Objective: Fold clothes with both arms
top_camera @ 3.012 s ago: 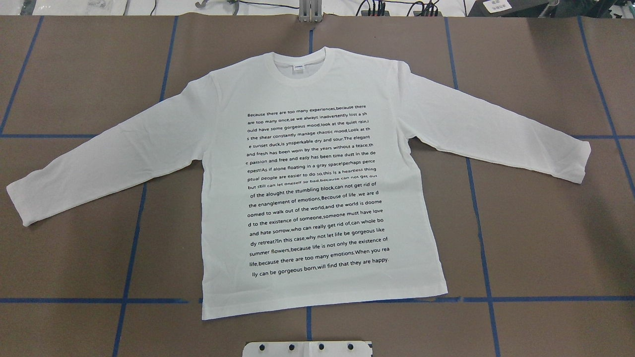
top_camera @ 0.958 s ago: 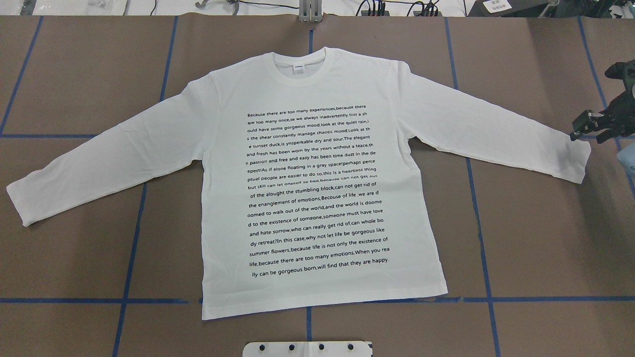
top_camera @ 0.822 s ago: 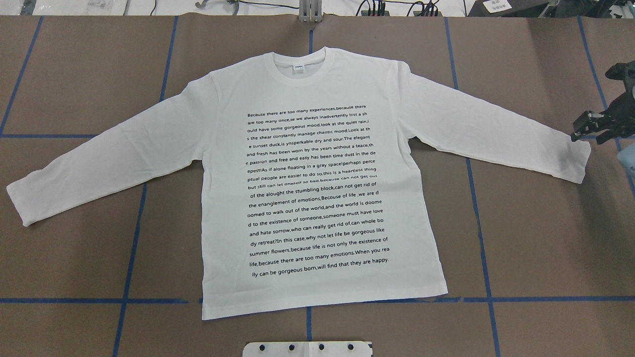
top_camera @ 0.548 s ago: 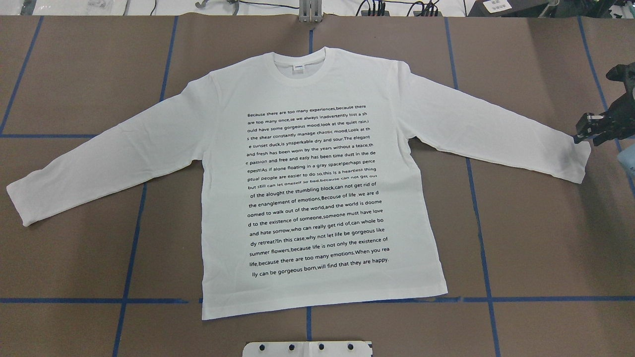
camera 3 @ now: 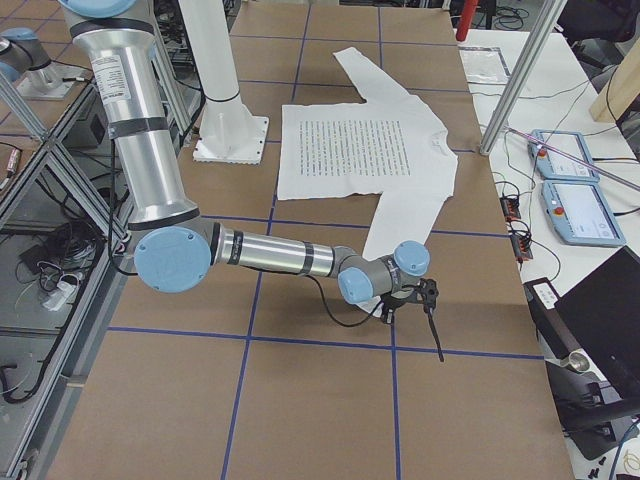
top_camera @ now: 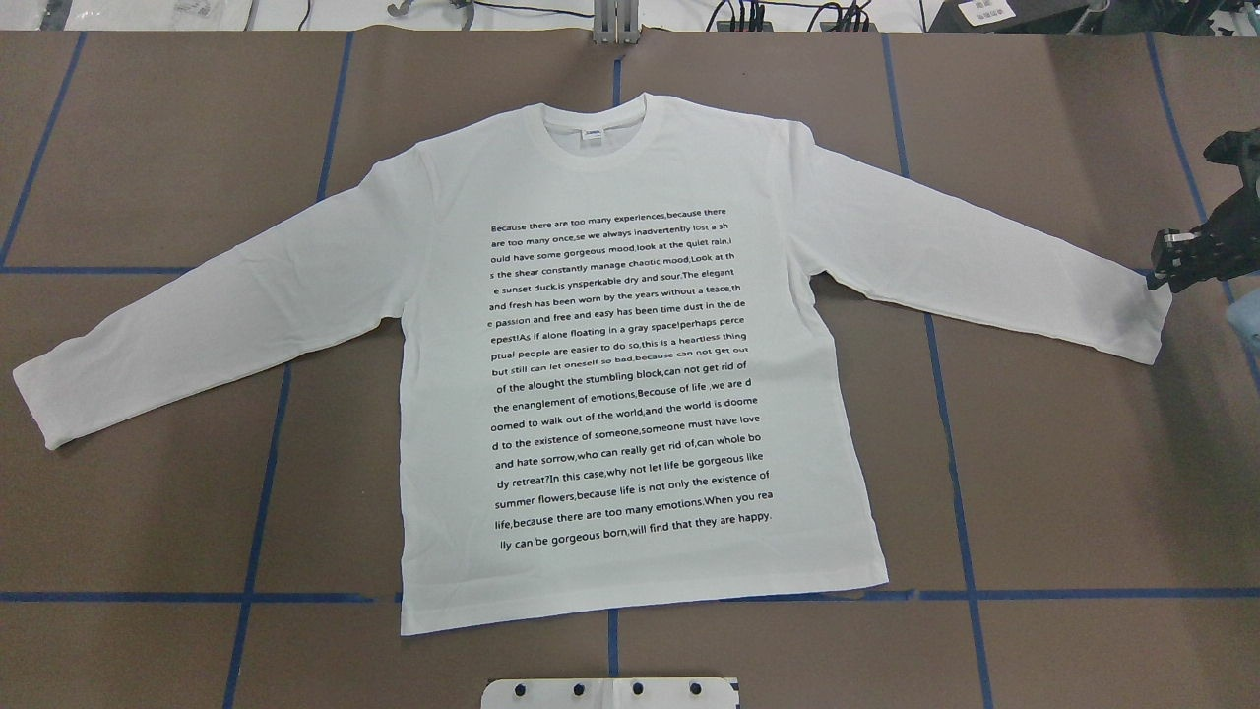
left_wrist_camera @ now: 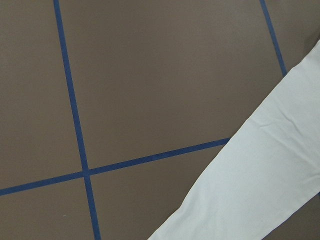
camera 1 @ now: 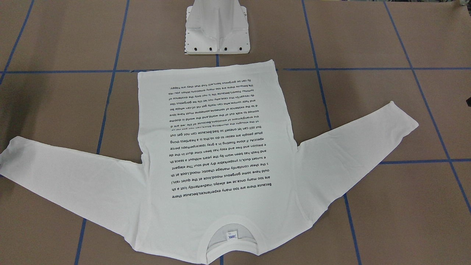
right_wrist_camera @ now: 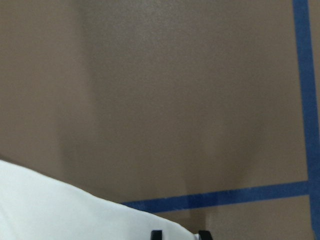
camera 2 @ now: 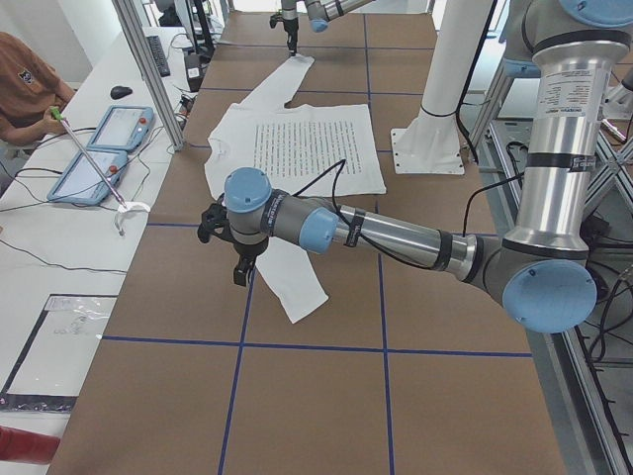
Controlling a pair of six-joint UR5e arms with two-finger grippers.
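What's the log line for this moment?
stage: pre-grasp | shirt: flat, unfolded | right gripper: open at cuff | left gripper: beside other sleeve, open or shut unclear

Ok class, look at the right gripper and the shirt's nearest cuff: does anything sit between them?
Nothing visible does. The right gripper hangs at the corner of the cuff. In the wrist view its fingertips are apart over the edge of the white cloth, with only bare brown table around.

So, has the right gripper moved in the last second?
Yes. Against the unmoved T-shirt sleeve, the right gripper shifted slightly outward, toward the cuff's end.
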